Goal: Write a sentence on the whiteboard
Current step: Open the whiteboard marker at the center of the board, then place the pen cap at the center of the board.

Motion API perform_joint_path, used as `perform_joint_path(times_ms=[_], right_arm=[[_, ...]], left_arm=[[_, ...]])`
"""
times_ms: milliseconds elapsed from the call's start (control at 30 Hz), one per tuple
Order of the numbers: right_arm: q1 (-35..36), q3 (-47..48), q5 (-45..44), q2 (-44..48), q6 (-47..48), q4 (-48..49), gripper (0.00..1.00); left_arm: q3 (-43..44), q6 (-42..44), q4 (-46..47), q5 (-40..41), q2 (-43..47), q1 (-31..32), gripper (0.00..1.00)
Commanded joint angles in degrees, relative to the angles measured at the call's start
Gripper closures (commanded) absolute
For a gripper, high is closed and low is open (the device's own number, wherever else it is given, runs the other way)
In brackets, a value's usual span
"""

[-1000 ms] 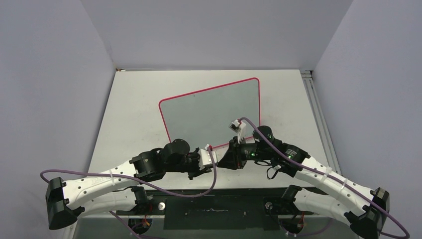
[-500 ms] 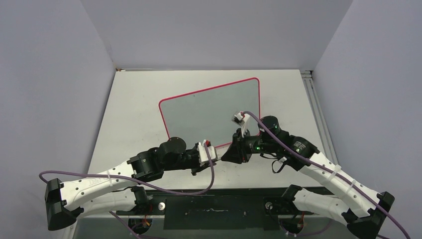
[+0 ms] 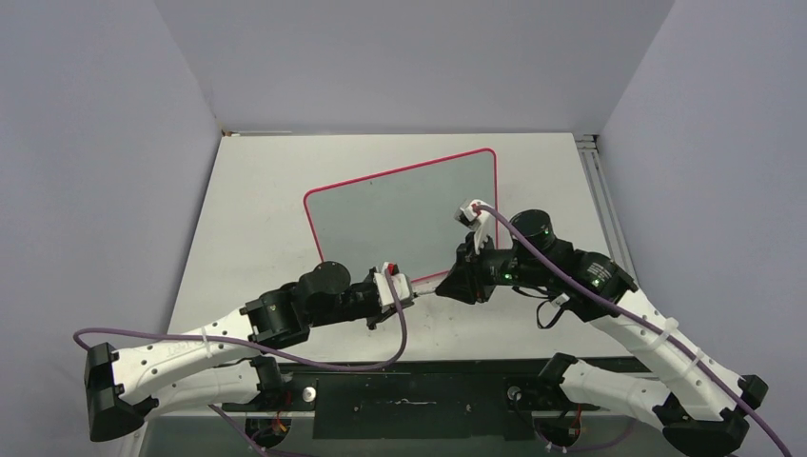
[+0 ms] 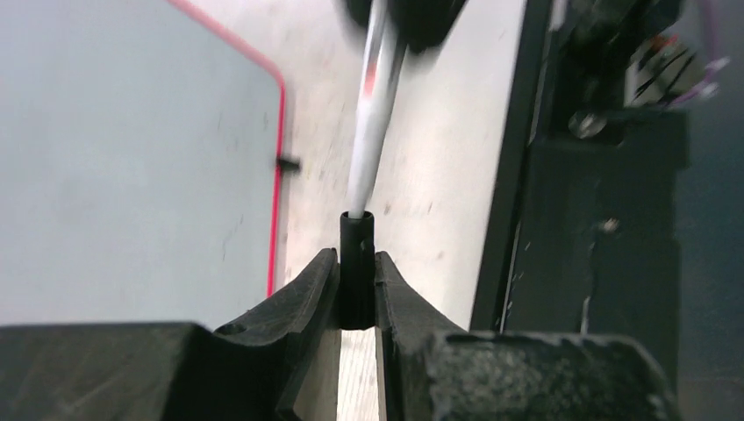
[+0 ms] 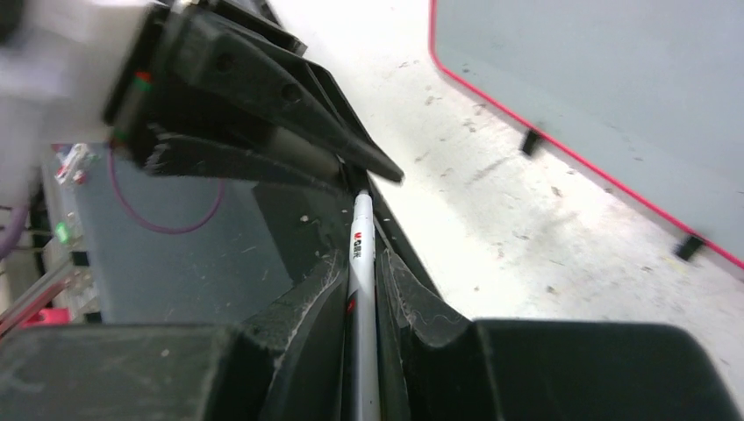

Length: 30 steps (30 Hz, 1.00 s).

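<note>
The whiteboard [image 3: 400, 214] lies flat and skewed in the middle of the surface [image 3: 257, 209], red-rimmed, its pale grey face unmarked. At its near edge the arms have drawn apart since a second ago, the right one swinging rightward. The left fingers [image 4: 311, 289] clench a black cap [image 4: 356, 250]. The right fingers [image 5: 311, 298] grip the white pen [image 5: 360, 254], whose end meets the cap's mouth.
</note>
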<state>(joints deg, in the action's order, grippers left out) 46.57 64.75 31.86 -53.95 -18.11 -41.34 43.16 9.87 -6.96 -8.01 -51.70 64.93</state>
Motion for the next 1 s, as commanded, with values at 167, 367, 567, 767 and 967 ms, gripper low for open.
perform_joint_path(times_ms=[167, 367, 567, 767, 967], right_arm=[[-1.13, 7.72, -5.65, 4.31, 3.21, -6.55, 0.95], [-1.16, 8.25, -8.53, 4.45, 4.25, -9.40, 0.95], [-1.14, 3.15, -19.79, 8.08, 0.69, -4.18, 0.95], [-1.05, -13.31, -35.15, 18.22, -8.35, 11.54, 0.95], [-1.10, -20.49, -44.73, 22.95, -10.49, 17.47, 0.95]], left_arm=[[-1.97, -0.26, -13.33, 7.48, 1.39, -1.38, 1.00], [-2.15, -0.48, -13.60, 8.91, 2.57, -1.38, 1.00], [-0.37, -8.68, -12.77, 8.07, 1.19, -1.30, 1.00], [-2.31, -25.12, -5.92, 15.74, -4.03, 2.88, 1.00], [-2.17, -31.24, -3.66, 23.64, -16.10, 4.60, 0.96]])
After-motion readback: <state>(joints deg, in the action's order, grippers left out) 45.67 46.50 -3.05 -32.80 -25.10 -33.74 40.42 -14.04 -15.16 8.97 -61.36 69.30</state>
